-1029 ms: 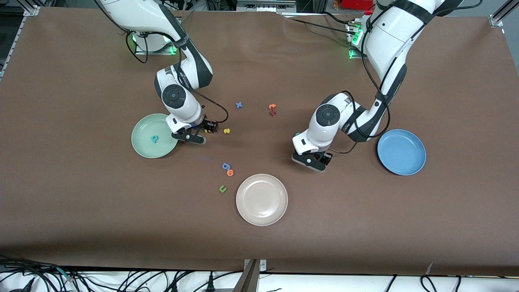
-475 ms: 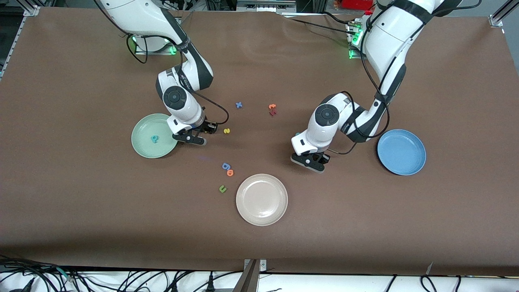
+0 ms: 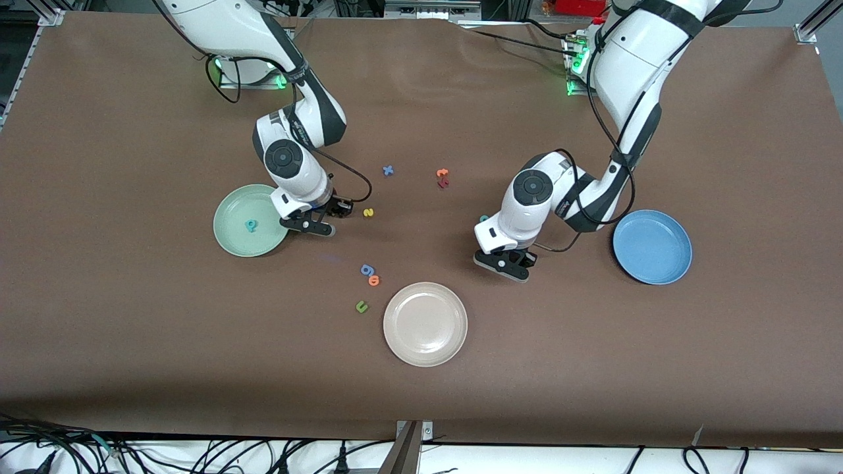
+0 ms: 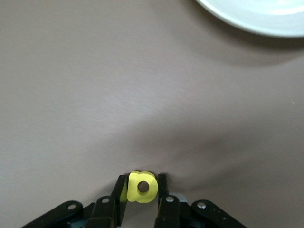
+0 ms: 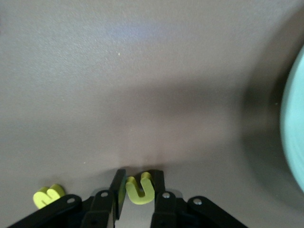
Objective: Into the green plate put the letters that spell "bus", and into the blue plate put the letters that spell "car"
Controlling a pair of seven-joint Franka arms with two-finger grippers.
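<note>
My left gripper (image 4: 142,184) is down at the table, shut on the yellow "a" (image 4: 143,187); in the front view it (image 3: 521,257) sits between the blue plate (image 3: 652,247) and the beige-white plate. My right gripper (image 5: 139,184) is also down at the table, shut on the yellow "u" (image 5: 140,189), just beside the green plate (image 3: 232,241). The teal "b" (image 3: 251,225) lies in the green plate. The yellow "s" (image 3: 369,212) lies on the cloth next to the right gripper (image 3: 334,209). A teal letter (image 3: 484,218) peeks out beside the left hand; which letter it is I cannot tell.
A beige-white plate (image 3: 425,324) stands nearer the front camera, mid-table. Blue "g" (image 3: 367,269), orange "o" (image 3: 374,280) and dark green "u" (image 3: 361,306) lie beside it. A blue "x" (image 3: 388,170), an orange "t" (image 3: 442,173) and a dark red letter (image 3: 443,184) lie farther back.
Both grippers have shut on their letters: the left on the yellow "a", the right on the yellow "u". Both hands shifted only slightly.
</note>
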